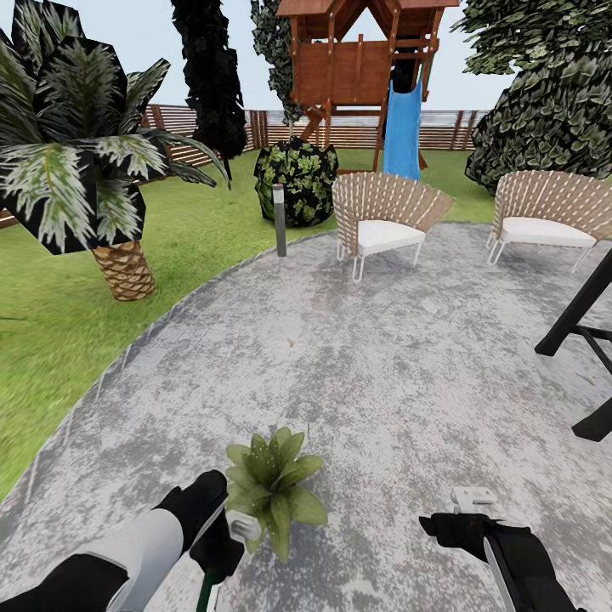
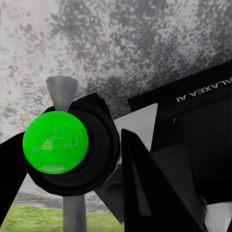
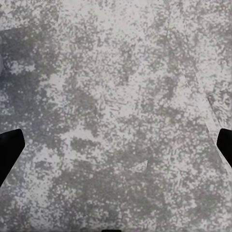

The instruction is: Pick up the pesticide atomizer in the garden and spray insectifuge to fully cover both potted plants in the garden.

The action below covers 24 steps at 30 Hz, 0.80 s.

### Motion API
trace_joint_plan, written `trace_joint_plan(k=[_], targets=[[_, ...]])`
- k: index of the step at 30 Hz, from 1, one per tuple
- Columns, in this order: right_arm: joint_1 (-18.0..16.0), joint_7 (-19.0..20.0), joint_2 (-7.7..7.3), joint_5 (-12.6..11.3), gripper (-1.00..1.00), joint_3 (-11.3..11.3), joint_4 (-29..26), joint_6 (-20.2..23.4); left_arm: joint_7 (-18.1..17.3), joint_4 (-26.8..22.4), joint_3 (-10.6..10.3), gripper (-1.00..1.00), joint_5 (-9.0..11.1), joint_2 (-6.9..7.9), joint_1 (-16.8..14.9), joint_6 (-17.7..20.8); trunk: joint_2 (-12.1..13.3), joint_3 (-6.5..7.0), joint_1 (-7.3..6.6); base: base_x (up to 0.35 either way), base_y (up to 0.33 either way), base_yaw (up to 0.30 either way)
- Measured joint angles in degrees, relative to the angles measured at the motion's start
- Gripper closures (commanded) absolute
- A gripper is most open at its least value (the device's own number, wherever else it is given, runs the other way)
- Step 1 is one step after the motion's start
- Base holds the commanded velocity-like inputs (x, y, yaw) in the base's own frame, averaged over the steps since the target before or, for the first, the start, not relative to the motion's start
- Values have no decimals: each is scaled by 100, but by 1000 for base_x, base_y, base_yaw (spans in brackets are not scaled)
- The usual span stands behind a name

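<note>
Bright, even daylight with hardly any cast shadows; renders sharp, wrist views grainy, edges slightly stretched.

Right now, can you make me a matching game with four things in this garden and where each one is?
Things:
1. potted plant
2. palm
3. bollard lamp
4. slide

Places:
A. hanging from the wooden play tower, blue
B. on the grass, left of the patio
C. on the patio, just in front of the left hand
D. at the far patio edge, left of the woven chairs

Pairs: 1-C, 2-B, 3-D, 4-A
</note>
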Motion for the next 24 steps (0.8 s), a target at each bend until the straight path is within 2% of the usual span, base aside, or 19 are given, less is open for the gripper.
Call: trace_joint_plan(k=[5, 9, 15, 24], targets=[[-1, -1, 0, 0, -100, 0, 0, 0, -3, -4, -1, 100, -2, -4, -284, -1, 0, 0, 0, 0, 0, 0], [1, -5, 0, 0, -100, 0, 0, 0, -8, 21, -9, 100, -10, -5, -866, 2, 0, 1, 0, 0, 0, 0], [-2, 19, -3, -6, -100, -7, 0, 0, -9, 51, -20, 100, -25, -5, -1378, 8, 0, 0, 0, 0, 0, 0], [1, 21, -7, -4, -100, -5, 0, 0, -9, 58, -38, 100, -30, -8, -1771, 19, 0, 0, 0, 0, 0, 0]])
